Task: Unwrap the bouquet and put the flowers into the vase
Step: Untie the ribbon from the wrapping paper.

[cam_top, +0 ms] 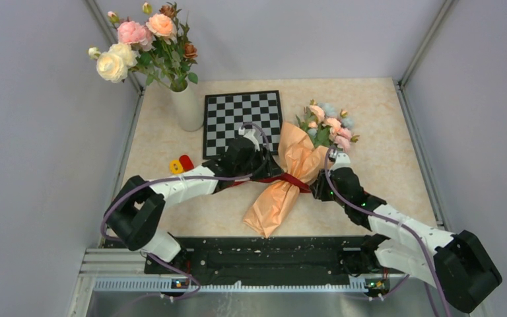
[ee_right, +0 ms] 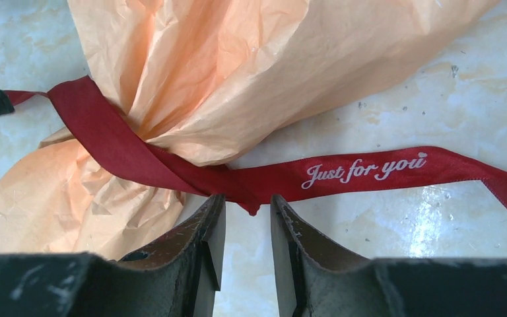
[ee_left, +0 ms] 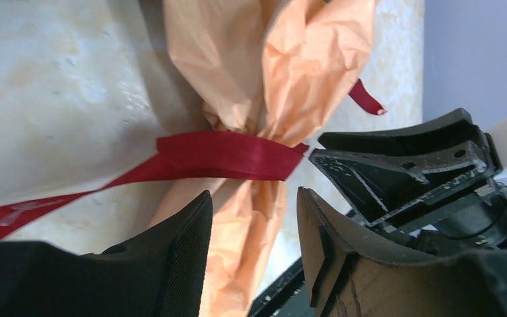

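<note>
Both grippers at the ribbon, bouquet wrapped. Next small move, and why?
Probably nudge the right gripper forward and close on the ribbon where it crosses just ahead of its fingertips. Both it and the left gripper stand open, gripping nothing, and the ribbon loops the waist of the bouquet.

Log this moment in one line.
bouquet: wrapped | ribbon: around bouquet waist | left fingers: open | right fingers: open

Ribbon (ee_right: pixel 370 173) runs beyond wrist-view edges

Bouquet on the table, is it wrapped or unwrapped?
Wrapped. The bouquet is orange paper pinched by a red ribbon, ends trailing on the table; flowers poke out the far end.
</note>
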You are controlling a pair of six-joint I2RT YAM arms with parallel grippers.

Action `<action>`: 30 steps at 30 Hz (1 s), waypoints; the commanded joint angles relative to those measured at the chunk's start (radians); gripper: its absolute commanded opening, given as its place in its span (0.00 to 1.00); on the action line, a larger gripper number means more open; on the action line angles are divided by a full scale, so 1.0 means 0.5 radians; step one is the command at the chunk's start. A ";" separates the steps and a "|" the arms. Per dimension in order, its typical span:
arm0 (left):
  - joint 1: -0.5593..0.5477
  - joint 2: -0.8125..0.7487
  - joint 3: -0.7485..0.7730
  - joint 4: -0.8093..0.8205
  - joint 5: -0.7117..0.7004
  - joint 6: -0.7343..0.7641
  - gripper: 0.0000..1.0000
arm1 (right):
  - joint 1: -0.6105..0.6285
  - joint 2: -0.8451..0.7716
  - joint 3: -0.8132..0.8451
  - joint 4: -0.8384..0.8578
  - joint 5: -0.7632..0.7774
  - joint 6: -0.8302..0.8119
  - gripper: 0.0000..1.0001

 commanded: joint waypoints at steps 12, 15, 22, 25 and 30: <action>-0.119 0.229 0.189 0.128 0.003 -0.199 0.56 | -0.018 -0.030 0.034 0.119 -0.042 -0.075 0.33; -0.119 0.257 0.218 0.135 -0.021 -0.201 0.57 | -0.018 -0.029 0.028 0.132 -0.049 -0.077 0.33; -0.122 0.345 0.273 0.120 -0.030 -0.199 0.53 | -0.018 -0.036 0.016 0.147 -0.067 -0.082 0.30; -0.122 0.372 0.298 0.105 -0.026 -0.195 0.52 | -0.018 -0.042 0.009 0.157 -0.072 -0.081 0.26; -0.128 0.409 0.317 0.089 -0.030 -0.193 0.51 | -0.018 -0.044 -0.007 0.170 -0.079 -0.074 0.23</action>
